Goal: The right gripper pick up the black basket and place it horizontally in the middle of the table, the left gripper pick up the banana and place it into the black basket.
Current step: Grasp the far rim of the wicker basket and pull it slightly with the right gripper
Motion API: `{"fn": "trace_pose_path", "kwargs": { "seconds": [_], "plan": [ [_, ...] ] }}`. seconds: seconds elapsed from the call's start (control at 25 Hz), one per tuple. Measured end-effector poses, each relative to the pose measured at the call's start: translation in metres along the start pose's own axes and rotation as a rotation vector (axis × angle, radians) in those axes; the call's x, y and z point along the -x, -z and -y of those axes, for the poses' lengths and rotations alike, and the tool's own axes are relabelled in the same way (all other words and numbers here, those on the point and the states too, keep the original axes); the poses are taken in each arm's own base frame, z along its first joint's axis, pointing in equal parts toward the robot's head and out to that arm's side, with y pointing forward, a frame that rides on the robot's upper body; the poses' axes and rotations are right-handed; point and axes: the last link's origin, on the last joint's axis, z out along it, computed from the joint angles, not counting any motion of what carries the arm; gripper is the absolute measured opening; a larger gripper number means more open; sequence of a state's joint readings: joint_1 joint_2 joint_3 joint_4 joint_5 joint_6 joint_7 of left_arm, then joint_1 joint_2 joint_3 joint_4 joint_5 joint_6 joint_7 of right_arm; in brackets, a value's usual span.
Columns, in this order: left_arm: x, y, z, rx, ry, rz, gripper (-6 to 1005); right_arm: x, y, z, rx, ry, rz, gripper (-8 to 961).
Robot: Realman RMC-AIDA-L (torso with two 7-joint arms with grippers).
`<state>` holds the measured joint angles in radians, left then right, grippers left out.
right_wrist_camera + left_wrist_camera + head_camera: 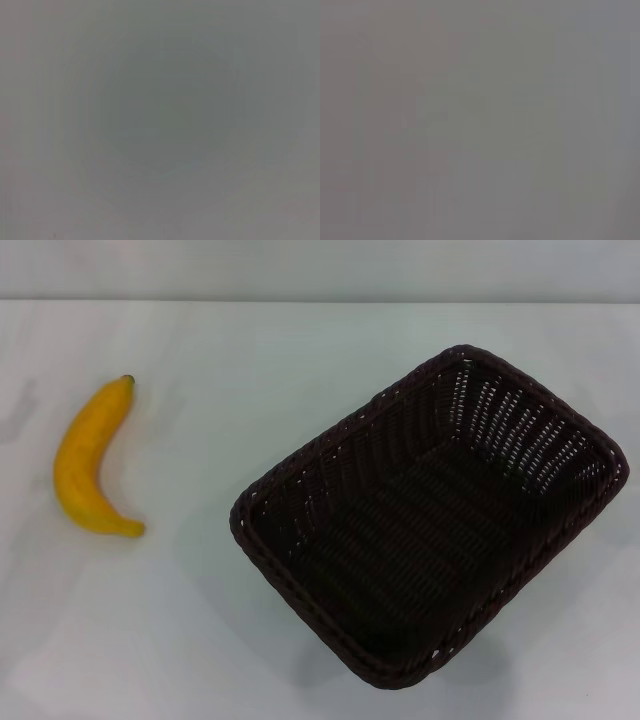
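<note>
Head view: banana (88,462) left of tilted black basket (430,515); neither hand visible.

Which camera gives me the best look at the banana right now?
The head view. It shows the whole banana lying on the table, apart from the black basket. Both wrist views show only featureless grey, with no banana visible.

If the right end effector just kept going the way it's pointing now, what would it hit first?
That can't be settled: neither end effector shows in any view, and the right wrist view is a featureless grey. The black basket sits skewed on the table's right side, the banana lies on the left.
</note>
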<state>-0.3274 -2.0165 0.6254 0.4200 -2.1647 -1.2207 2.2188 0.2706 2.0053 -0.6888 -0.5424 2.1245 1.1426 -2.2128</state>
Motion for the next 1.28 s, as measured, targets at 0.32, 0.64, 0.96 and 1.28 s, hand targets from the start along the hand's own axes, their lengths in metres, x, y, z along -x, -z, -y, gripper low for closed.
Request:
{"fn": "trace_pose_path", "kwargs": {
  "seconds": [0.32,0.64,0.96,1.28],
  "plan": [
    [0.003,0.013,-0.001,-0.013,0.006,-0.019,886,-0.008,0.008,0.000,-0.015,-0.003,-0.003,857],
    [0.005,0.019,-0.004,-0.027,0.028,-0.044,886,0.009,-0.010,-0.011,0.123,0.050,-0.032,837],
    [0.013,0.028,-0.005,-0.042,0.043,-0.029,886,0.067,-0.068,-0.051,0.416,0.091,-0.331,818],
    [0.018,0.036,-0.008,-0.045,0.056,-0.024,885,0.108,-0.094,-0.105,0.598,0.175,-0.670,798]
  ]
}}
